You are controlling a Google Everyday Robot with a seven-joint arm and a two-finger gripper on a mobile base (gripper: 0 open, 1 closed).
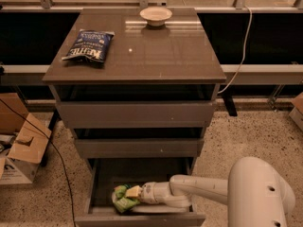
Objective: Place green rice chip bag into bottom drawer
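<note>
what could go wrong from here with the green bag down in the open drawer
1. The gripper is inside the bottom drawer, right at the green rice chip bag. On pulling back, it might drag the light bag over the low front edge.
2. The arm reaches down in front of the middle drawer, so lifting toward the cabinet could knock its front.
3. The bag looks crumpled and raised, so it might catch when the drawer closes.
</note>
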